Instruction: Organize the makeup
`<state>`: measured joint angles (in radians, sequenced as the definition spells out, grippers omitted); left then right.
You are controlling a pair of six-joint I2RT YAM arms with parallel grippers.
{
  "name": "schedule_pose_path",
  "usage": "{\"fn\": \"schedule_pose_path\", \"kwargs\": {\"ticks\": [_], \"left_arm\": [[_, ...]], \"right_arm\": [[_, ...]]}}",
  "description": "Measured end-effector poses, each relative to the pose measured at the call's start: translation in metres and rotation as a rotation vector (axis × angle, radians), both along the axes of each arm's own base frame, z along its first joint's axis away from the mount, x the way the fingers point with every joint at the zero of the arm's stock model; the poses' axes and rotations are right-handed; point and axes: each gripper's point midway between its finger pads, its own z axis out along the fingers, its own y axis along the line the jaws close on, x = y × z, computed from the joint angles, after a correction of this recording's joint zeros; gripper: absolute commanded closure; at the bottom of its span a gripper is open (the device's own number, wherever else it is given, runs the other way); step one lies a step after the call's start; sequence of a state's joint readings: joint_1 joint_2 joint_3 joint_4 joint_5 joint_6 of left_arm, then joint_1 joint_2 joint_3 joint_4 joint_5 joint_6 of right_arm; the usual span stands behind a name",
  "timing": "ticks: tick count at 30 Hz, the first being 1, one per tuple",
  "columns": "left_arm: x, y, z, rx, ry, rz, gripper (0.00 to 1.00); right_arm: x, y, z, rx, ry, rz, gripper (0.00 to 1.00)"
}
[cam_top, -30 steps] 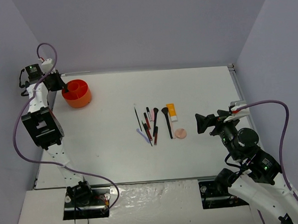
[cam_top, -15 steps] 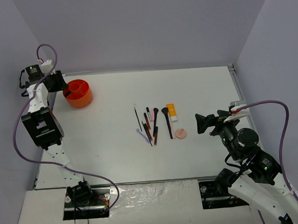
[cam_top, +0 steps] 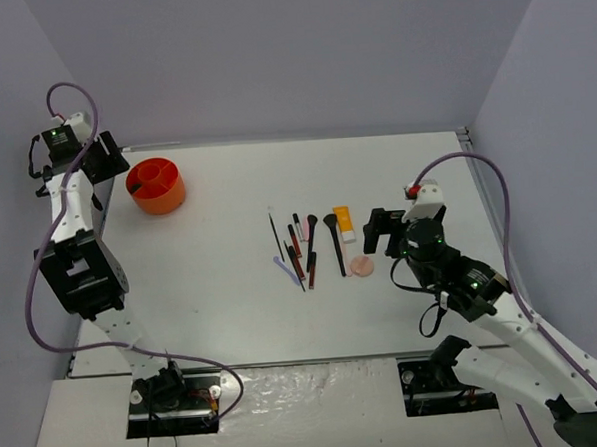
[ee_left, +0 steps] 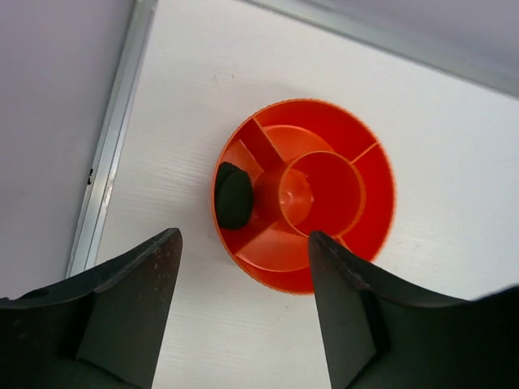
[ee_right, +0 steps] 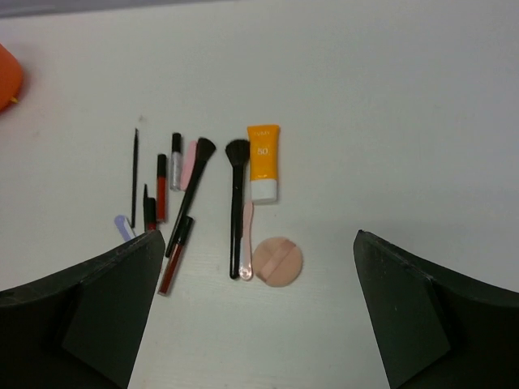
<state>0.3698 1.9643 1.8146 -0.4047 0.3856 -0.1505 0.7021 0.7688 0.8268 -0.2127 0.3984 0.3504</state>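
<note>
Top external view shows us, at the far left, the left gripper [cam_top: 110, 158] hanging just above the round orange plastic holder with compartments [cam_top: 156, 187], its jaws spread and empty. Through the left wrist camera we see one dark round compact [ee_left: 233, 195] lying in an outer compartment of that holder.

Toward the middle of the white table [cam_top: 202, 289], well apart from the holder, the other makeup lies in a loose row. We make out a thin black pencil [ee_right: 135, 174], a short lilac stick [ee_right: 123, 227], a red tube [ee_right: 160, 188], two black brushes [ee_right: 235, 203], an orange-and-white tube [ee_right: 263, 162] and a pink round compact [ee_right: 276, 261].

Just right of them the right gripper [cam_top: 384, 229] hovers with its fingers wide apart, holding nothing.

We judge the sorting barely begun, with one piece stowed and the row untouched. Next, we think, the right arm must come down on the nearest item, likely the pink round compact, close on it squarely and carry it across to the holder.
</note>
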Motion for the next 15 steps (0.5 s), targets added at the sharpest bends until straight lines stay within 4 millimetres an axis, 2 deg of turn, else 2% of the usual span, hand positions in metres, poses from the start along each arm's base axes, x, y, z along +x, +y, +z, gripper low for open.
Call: {"fn": "schedule_pose_path", "kwargs": {"ticks": [1,5,9,12,15], "left_arm": [[-0.007,-0.005,0.017,0.007,-0.021,0.020,0.34],[-0.038,-0.037,0.101,0.039,-0.168,0.067,0.21],[-0.087,-0.090,0.160,0.019,-0.286,0.036,0.14],[-0.129,-0.130,0.172,-0.002,-0.322,-0.018,0.10],[-0.170,-0.165,0.155,-0.028,-0.303,-0.093,0.07]], "right_arm": [[0.003,0.004,-0.013,-0.011,0.044,-0.011,0.02],[0.012,0.013,-0.063,-0.053,0.197,-0.056,0.24],[0.014,0.012,-0.103,-0.083,0.291,-0.123,0.37],[0.017,0.008,-0.127,-0.099,0.341,-0.173,0.45],[0.020,0.001,-0.152,-0.090,0.392,-0.217,0.53]]}}
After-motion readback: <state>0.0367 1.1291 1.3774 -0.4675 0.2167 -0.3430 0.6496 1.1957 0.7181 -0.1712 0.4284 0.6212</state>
